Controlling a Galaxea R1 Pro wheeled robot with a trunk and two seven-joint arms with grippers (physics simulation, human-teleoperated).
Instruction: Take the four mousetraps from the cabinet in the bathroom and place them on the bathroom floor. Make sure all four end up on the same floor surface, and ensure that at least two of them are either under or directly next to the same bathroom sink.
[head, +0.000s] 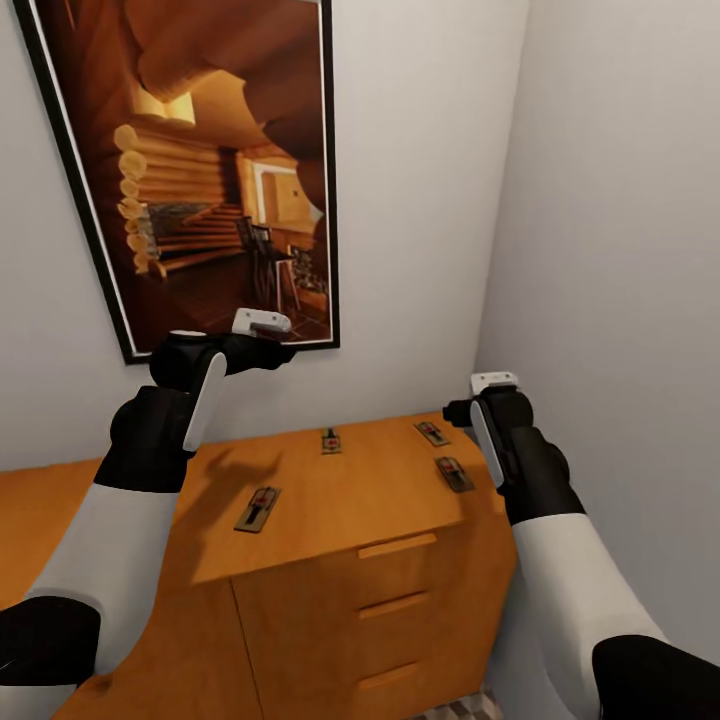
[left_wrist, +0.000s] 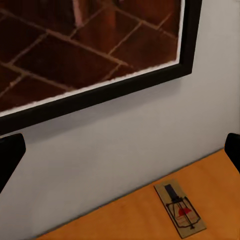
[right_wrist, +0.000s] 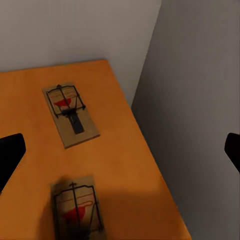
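Your left gripper (head: 262, 322) and right gripper (head: 495, 381) hover above the cabinet (head: 330, 560), both spread wide, empty. Four mousetraps on its top: nearest (head: 258, 508), two by the right wall (head: 454, 473) (head: 432, 432), farthest (head: 331, 440) seemingly near the back wall, under the framed picture (head: 200, 170).

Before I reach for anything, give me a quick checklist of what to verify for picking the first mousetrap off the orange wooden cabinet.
1. All four flat mousetraps on the orange wooden cabinet top: ok; front-left trap, back-middle trap, back-right trap, front-right trap.
2. Left gripper empty: ok, open, raised in front of the black-framed picture.
3. Right gripper empty: ok, open.
4. Right gripper above a trap: ok; two traps lie below it in the right wrist view.
5. Room beside the grey side wall: cannot tell; right traps sit close to it.
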